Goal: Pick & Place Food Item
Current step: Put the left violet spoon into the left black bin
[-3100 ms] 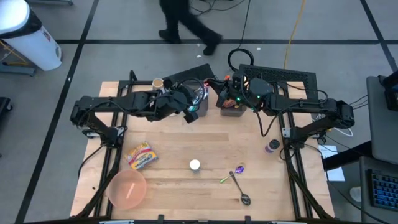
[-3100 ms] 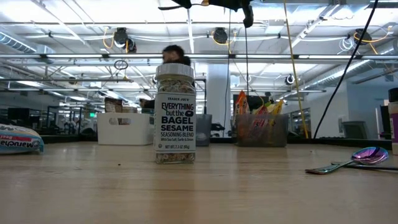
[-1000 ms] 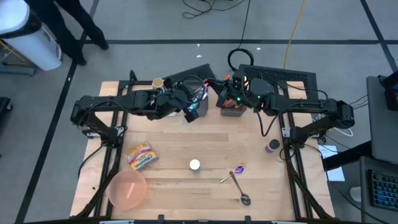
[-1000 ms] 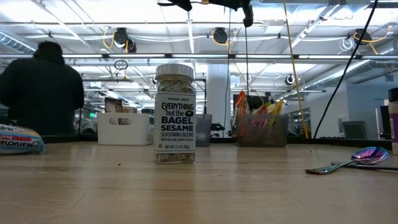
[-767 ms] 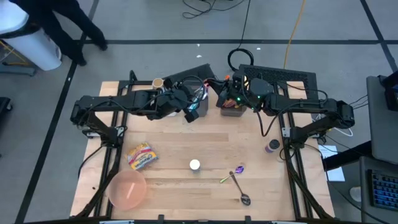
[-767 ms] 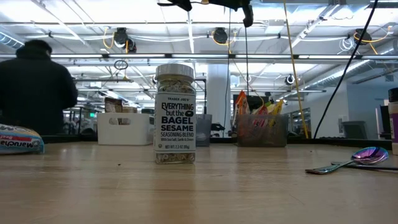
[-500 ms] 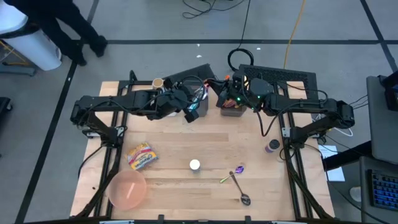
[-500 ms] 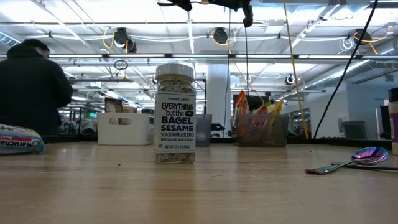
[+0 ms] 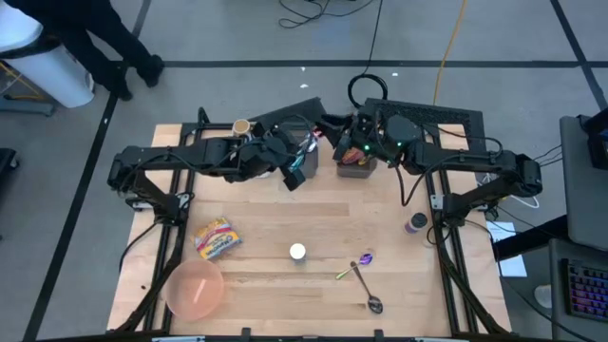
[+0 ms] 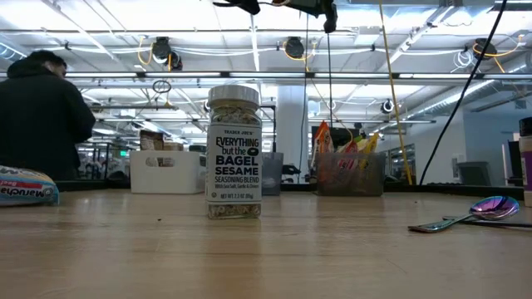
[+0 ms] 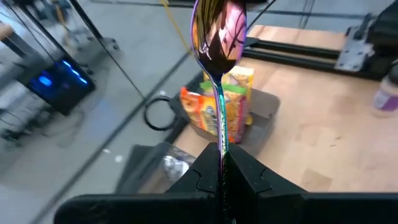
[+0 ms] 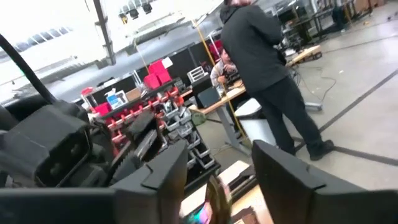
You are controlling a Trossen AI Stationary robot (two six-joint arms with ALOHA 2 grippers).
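Two tools hang over the tabletop's (image 9: 313,228) far edge. My right tool (image 9: 353,142) has just spread apart above the snack bin (image 9: 357,166) below it, food ungrasped; my left tool (image 11: 222,163) stays clamped on a spoon (image 11: 217,37).

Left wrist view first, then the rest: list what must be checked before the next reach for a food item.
1. Left gripper free to pick: not ok. It is shut on the spoon, whose bowl points away from the wrist.
2. Right gripper ready to grasp: ok, fingers stand apart.
3. Snack packets reachable: ok, they stand upright in the grey bin at the table's far edge.
4. Right gripper's clearance above the packets: cannot tell.
5. Seasoning jar stable: ok, upright mid-table, apart from both arms.
6. Person clear of the table: ok, on the floor beyond its far left corner.
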